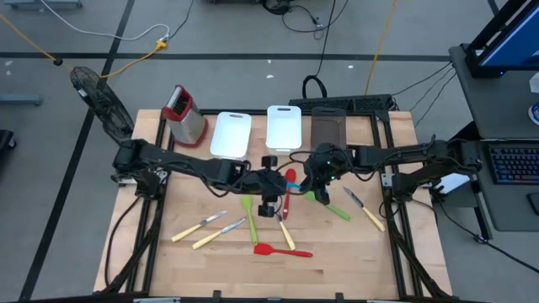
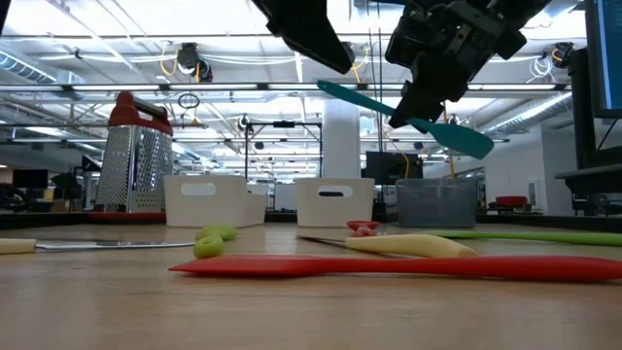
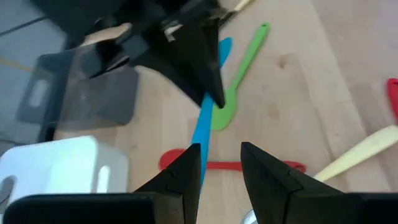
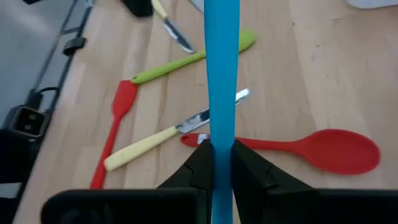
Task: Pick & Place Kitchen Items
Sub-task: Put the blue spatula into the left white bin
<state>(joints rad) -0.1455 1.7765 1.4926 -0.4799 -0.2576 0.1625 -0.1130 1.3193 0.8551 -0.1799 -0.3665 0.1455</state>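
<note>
My right gripper [image 4: 222,148] [image 1: 316,181] hangs over the middle of the table, shut on a blue spatula [image 2: 408,112]. My left gripper [image 3: 221,149] [image 1: 269,204] is open just beside it. The spatula's free end [image 3: 202,140] reaches one left finger [image 3: 189,165]; whether they touch I cannot tell. Lying flat on the table are a red spoon [image 4: 323,149], a red spatula [image 1: 282,250], a green spatula [image 1: 248,215], a green spoon [image 1: 330,206] and several yellow-handled knives [image 1: 200,225]. My right gripper pinches the blue spatula's shaft about midway [image 4: 222,134] between its two fingers, which lie across it. The fingers come from above at a slant. The spatula is lifted clear of the table and tilted, with its wide head [image 2: 466,141] lower than its other end [image 2: 330,89].
Two white bins [image 1: 231,135] [image 1: 284,126] and a dark grey bin [image 1: 328,128] stand in a row along the far edge. The red-topped metal grater [image 1: 184,114] is at the far left. Utensils lie scattered under and in front of both grippers.
</note>
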